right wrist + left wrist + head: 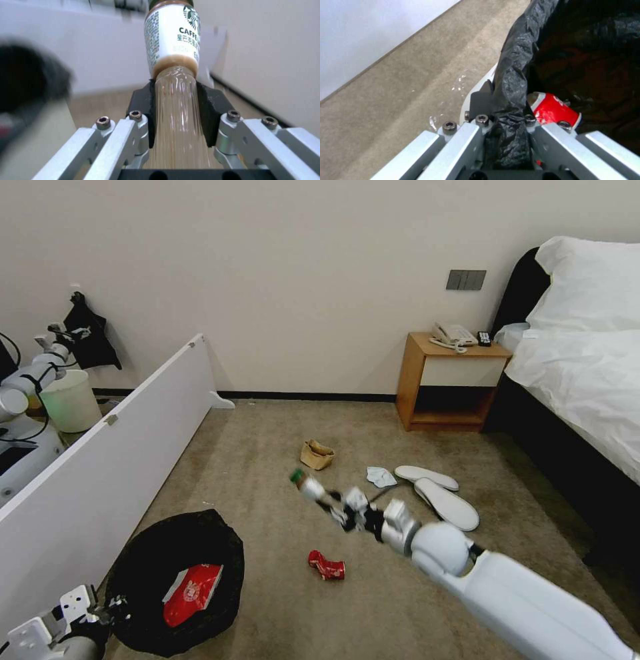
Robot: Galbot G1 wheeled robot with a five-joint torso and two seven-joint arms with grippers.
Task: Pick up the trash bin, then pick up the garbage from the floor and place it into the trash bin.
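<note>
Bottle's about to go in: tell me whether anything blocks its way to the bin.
Nothing visible does. The right end effector holds the bottle in the air; between it and the bin lies bare carpet.

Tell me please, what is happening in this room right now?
A robot is collecting litter. Its left gripper is clamped on the rim of the trash bin, which already holds a red-white snack packet. Its right gripper grips a coffee bottle, held in the air above the floor. On the carpet lie a crushed red can, a brown paper bag, a crumpled tissue and two white slippers.
</note>
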